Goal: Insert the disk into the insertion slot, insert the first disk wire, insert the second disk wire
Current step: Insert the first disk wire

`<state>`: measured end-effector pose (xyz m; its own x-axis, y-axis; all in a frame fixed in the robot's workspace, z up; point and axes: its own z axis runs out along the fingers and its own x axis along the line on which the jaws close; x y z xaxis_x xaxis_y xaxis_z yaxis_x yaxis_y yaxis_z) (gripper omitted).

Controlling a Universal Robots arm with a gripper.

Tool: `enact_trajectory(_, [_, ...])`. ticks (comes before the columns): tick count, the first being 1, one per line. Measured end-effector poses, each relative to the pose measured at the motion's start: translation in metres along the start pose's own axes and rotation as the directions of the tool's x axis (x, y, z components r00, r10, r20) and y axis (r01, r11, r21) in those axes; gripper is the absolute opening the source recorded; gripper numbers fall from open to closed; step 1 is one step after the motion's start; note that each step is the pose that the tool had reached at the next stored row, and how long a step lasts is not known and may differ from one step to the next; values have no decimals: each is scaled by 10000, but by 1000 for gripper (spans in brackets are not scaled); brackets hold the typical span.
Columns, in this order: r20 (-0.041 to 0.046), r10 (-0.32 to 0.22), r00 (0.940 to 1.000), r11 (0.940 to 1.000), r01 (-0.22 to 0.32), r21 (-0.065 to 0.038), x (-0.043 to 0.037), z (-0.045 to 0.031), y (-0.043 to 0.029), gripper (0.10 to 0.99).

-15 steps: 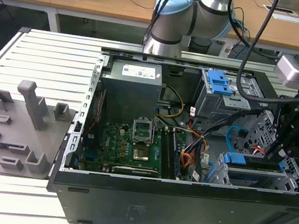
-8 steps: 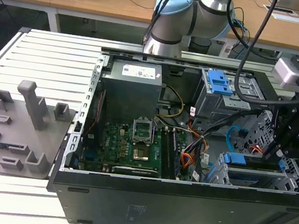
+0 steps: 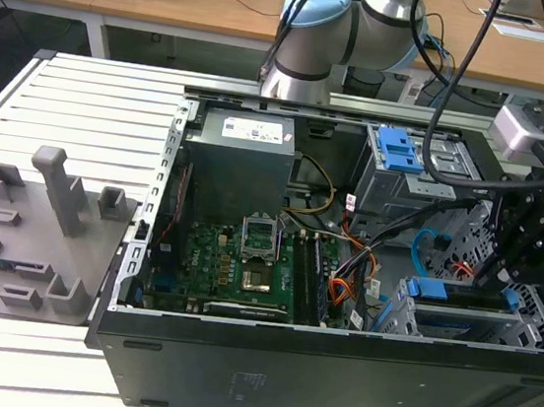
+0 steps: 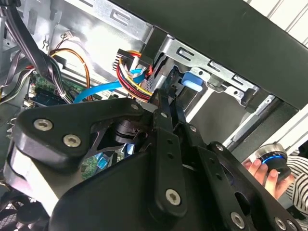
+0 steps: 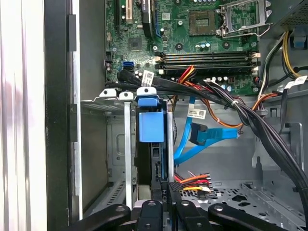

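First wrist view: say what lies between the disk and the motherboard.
A bundle of black cables with white tags crosses between the disk and the motherboard, seen in the first wrist view.

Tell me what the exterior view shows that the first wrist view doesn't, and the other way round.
Exterior view's own: the arm's blue-capped joints, the grey power supply, and a grey fixture block at the exterior view's left. First wrist view's own: white cable tags and the plug of the second disk wire, apparently unconnected. Shared: the motherboard, the disk seated in the insertion slot, and the gripper close to it.
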<state>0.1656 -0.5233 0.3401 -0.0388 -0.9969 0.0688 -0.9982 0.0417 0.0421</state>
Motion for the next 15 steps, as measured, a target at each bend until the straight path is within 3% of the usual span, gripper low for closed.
enact_trajectory(15, [38, -4, 10000, 10000, 4, -10, 30, 70, -9, 184])
